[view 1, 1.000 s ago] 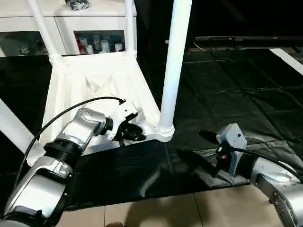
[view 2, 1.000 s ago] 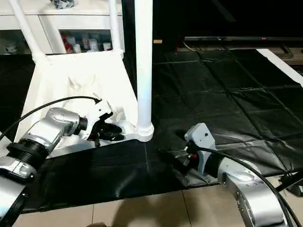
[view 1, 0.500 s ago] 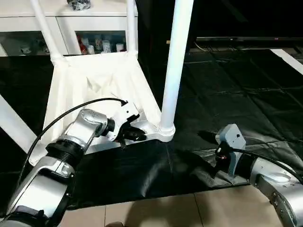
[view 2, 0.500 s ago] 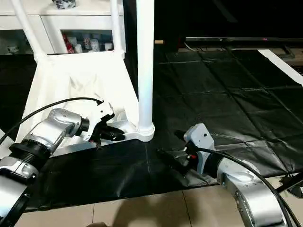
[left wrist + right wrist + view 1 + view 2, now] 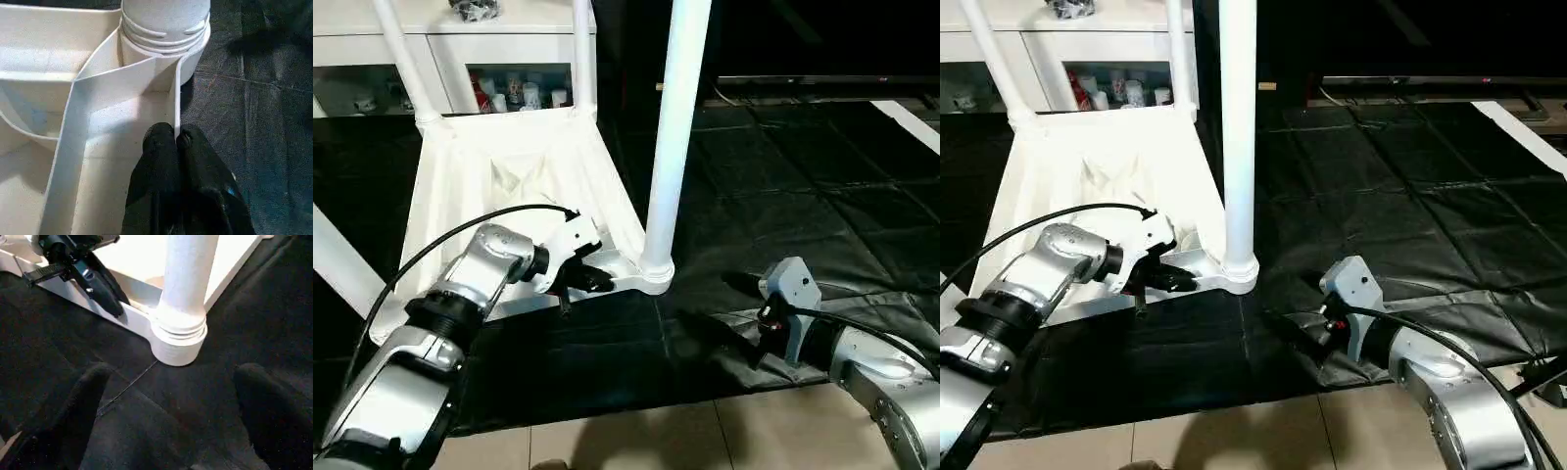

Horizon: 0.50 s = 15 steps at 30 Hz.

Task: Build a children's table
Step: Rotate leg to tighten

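Left gripper (image 5: 176, 142): now pinched shut on the thin upright rim of the table top (image 5: 514, 171), one black finger inside the rim, one outside, just short of the near corner socket (image 5: 193, 56); a second ago jaws partly open beside that same rim, so a grip newly made. Probably a hold to steady or shift the upturned table, though which of the two cannot be told yet

Right gripper (image 5: 168, 401): spread nearly to its widest, holding nothing, low over the black mat (image 5: 822, 186), aimed at the foot of the near leg (image 5: 674, 117) but apart from it; no change there

Children's table: upside down on the mat, ribbed underside facing up, left of centre in the head views. Near leg upright in its corner socket, thread rings showing just above the socket's lip, so perhaps not fully screwed home. Two more legs (image 5: 403, 59) rising from the far corners, and a fourth slanting across the left edge (image 5: 337, 259). All four legs apparently fitted; what remains is likely tightening and turning the table over

Behind the table, white cabinet (image 5: 499, 39) with glass doors, small cups and jars (image 5: 514, 95) on its shelf, too small to name further; a dark object on its top, unclear
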Motion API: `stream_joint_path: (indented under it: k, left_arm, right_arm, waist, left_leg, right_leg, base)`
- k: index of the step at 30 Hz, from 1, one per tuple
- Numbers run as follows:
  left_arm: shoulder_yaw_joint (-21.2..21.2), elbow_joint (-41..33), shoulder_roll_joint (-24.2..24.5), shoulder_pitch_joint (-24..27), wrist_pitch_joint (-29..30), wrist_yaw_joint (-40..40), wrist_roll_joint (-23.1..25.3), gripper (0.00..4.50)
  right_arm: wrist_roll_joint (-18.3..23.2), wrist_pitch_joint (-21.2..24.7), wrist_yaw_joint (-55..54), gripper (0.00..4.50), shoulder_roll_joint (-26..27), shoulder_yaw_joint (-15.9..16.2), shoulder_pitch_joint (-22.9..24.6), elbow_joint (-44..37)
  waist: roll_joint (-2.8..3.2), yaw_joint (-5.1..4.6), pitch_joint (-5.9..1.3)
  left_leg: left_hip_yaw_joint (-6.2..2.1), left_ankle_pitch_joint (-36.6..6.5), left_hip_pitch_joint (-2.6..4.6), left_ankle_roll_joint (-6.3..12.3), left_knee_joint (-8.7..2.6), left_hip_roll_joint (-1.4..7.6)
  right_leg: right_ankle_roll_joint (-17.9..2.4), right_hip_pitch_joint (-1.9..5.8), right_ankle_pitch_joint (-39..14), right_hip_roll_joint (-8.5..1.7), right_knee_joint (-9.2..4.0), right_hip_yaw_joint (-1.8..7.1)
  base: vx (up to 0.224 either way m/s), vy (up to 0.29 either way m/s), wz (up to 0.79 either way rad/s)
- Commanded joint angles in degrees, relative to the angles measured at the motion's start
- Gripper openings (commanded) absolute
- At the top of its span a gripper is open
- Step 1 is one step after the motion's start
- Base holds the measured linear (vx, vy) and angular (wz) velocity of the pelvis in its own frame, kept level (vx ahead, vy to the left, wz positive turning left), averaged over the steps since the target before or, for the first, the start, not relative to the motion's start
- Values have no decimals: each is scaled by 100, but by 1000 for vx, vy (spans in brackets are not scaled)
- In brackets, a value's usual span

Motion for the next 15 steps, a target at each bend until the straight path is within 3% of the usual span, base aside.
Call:
stream_joint_path:
  k: [1,3,8,15]
  left_arm:
    - [-7,-113,-23,49,-71,-9,72,3]
    - [45,-103,-64,41,83,-48,16,45]
    - [70,-138,-86,61,34,36,38,85]
    - [117,-97,-94,46,25,-49,-1,85]
  right_arm:
    - [57,-67,44,450,-48,44,10,41]
    - [56,-68,50,450,-47,54,3,41]
    - [58,-71,61,450,-49,65,8,31]
    - [72,-51,73,450,-51,74,10,7]
  waist:
    - [32,15,-340]
    - [30,16,-338]
    - [28,23,-330]
    - [29,19,-332]
  left_leg:
    - [-178,-313,8,473,-377,573]
    - [-172,-291,10,490,-375,567]
    - [-170,-321,1,470,-375,560]
    - [-171,-323,4,475,-376,560]
  right_leg:
    - [-1337,285,590,-843,-438,429]
    - [-1345,281,608,-843,-440,429]
    - [-1317,286,474,-850,-459,431]
    - [-1306,284,487,-843,-461,433]
  base:
    - [0,0,0]
    - [0,0,0]
    - [0,0,0]
    - [0,0,0]
